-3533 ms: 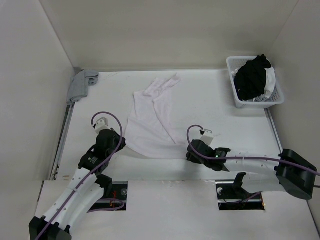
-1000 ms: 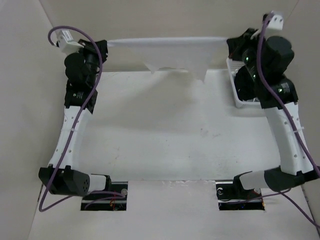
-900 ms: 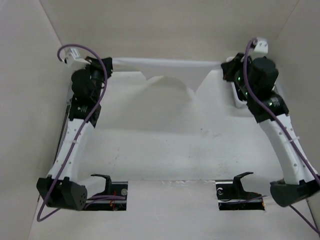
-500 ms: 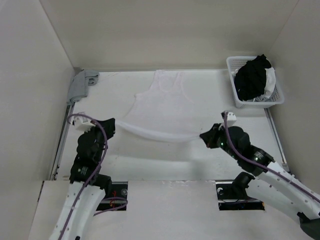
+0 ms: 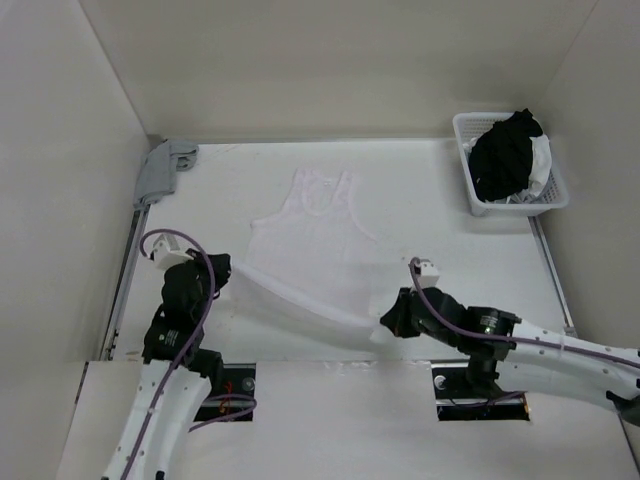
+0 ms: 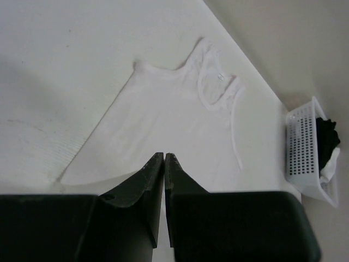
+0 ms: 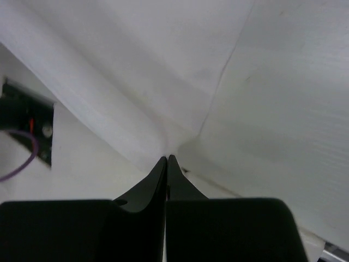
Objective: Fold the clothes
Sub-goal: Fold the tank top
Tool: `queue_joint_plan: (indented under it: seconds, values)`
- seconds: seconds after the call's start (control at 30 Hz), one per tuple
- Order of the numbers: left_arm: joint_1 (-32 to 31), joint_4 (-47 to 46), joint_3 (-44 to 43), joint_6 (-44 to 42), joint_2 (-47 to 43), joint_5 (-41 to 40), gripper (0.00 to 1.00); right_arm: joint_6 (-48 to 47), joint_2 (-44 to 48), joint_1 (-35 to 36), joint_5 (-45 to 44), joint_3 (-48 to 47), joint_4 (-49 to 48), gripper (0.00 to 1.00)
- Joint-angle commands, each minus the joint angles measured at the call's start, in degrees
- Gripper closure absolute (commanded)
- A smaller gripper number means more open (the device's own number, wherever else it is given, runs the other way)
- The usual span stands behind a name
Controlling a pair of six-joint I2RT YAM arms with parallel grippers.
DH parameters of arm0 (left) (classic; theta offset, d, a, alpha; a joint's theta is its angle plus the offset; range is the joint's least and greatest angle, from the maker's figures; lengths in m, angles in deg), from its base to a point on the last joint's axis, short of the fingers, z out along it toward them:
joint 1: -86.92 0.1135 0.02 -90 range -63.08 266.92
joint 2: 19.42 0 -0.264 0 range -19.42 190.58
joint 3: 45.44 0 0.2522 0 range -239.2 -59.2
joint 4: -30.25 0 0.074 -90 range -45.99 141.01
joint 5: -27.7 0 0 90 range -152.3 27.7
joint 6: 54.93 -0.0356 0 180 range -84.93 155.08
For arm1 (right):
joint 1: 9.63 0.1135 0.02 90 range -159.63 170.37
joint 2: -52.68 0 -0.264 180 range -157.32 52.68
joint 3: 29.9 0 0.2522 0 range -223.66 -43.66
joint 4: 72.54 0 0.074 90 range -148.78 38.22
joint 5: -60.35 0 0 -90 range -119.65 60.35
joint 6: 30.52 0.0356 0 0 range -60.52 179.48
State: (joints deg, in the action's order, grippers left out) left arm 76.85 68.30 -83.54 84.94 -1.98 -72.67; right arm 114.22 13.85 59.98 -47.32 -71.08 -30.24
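Find white garment (image 5: pixel 310 235) spread on the table (image 5: pixel 450 240), straps toward far wall, hem nearest the arms. Note left gripper (image 5: pixel 224 274) pinched tight on the hem's left corner, right gripper (image 5: pixel 387 323) likewise clamped on the right corner. See hem raised and stretched between both, rest lying flat beyond the fingertips.

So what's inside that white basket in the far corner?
The white basket holds a black garment bundle, with a bit of white fabric beside it. Anything beneath the bundle is covered.
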Motion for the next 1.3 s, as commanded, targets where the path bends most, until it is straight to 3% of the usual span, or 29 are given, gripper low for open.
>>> queue_joint_plan:
  seconds: [0.0,0.17,0.3,0.5,0.73,0.8,0.87,0.93,0.97,1.17,1.2,1.27]
  values:
    - [1.58,-14.50,-2.28,1.64,10.66,-0.79,0.95,-6.90,-4.13,-9.40,-1.07,-5.88,-7.59,1.00]
    - [2.03,-31.55,-8.52,4.09,30.86,-2.89,0.95,-17.64,-15.90,-31.20,9.66,-12.64,-19.20,1.00]
    - [2.55,-41.06,-16.33,4.54,47.83,-5.54,0.95,-20.72,-29.08,-41.94,15.37,-21.16,-25.88,0.99]
    - [2.64,-44.77,-33.81,3.58,69.72,-5.71,0.95,-21.08,-48.33,-50.39,20.13,-36.54,-29.50,1.00]
    - [2.99,-41.97,-55.09,3.39,93.72,-3.61,0.91,-20.38,-72.41,-56.55,24.35,-58.94,-27.14,0.99]
    - [3.43,-40.39,-59.84,4.09,98.83,-3.43,0.83,-20.11,-77.34,-56.99,23.48,-64.23,-26.52,0.93]
    - [4.13,-38.72,-63.01,4.19,101.83,-2.29,0.72,-19.41,-80.25,-57.08,22.68,-67.84,-26.42,0.78]
    - [5.01,-38.71,-61.72,4.45,100.09,-1.32,0.68,-19.32,-79.83,-56.99,23.03,-68.30,-26.34,0.62]
    - [5.19,-39.40,-59.36,4.01,97.56,-1.32,0.68,-19.67,-78.17,-56.82,22.68,-66.81,-26.77,0.59]
    - [2.74,-47.66,-33.29,2.08,78.49,-1.84,0.68,-19.94,-64.12,-51.90,16.46,-48.12,-31.51,0.52]
    - [1.94,-48.63,-28.27,2.08,75.76,-2.11,0.68,-19.15,-61.57,-50.68,15.48,-43.55,-33.09,0.54]
    - [0.89,-49.34,-19.21,2.08,71.18,-2.98,0.68,-17.83,-57.26,-47.78,14.51,-34.41,-37.04,0.78]
